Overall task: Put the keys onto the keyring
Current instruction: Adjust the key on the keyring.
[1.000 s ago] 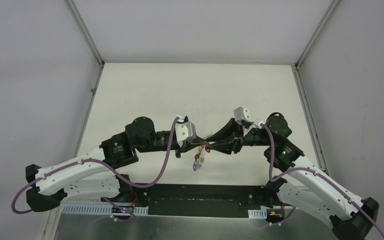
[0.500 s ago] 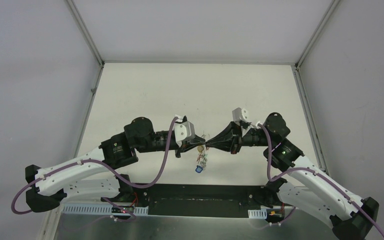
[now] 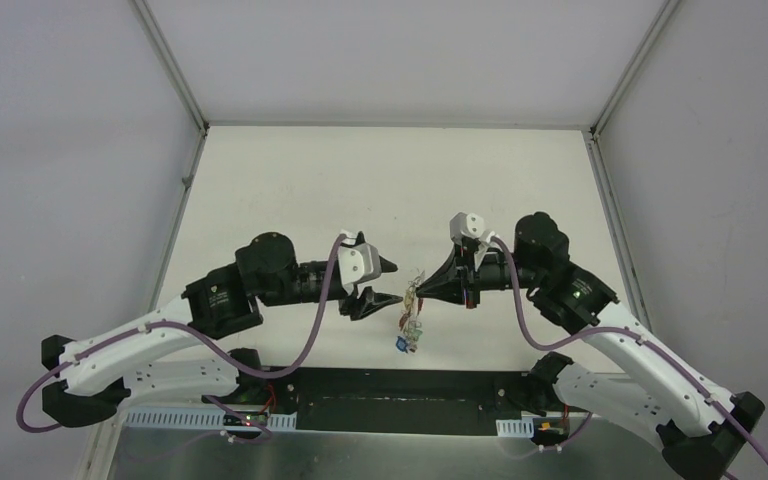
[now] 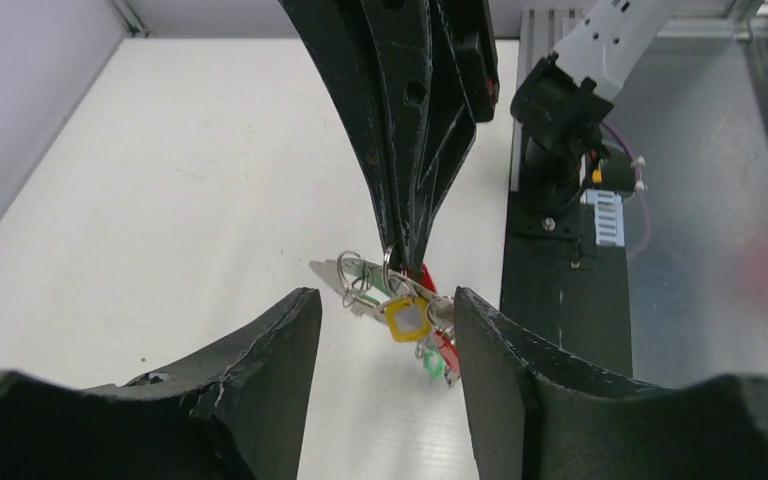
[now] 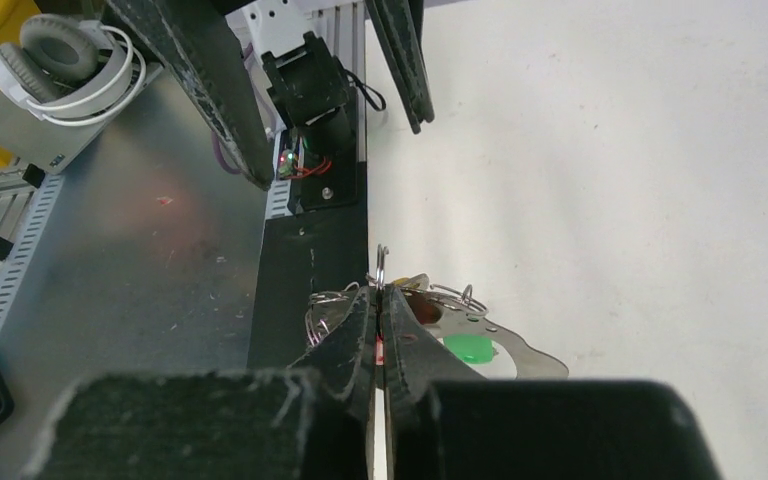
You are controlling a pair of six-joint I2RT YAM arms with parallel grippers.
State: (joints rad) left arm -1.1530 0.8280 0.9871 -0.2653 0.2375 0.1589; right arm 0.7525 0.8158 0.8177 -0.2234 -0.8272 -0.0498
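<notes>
While the right gripper (image 5: 380, 296) is clamped on the thin keyring (image 5: 382, 258), the left gripper (image 3: 388, 284) stands released, its fingers partly spread just short of the bunch. Keys (image 3: 408, 318) dangle below the ring, long axis roughly vertical, over the white table (image 3: 290, 180) near the black base rail (image 3: 400, 385).

The left end effector (image 3: 387, 283) has opened and drawn back from the keyring (image 3: 413, 292).
</notes>
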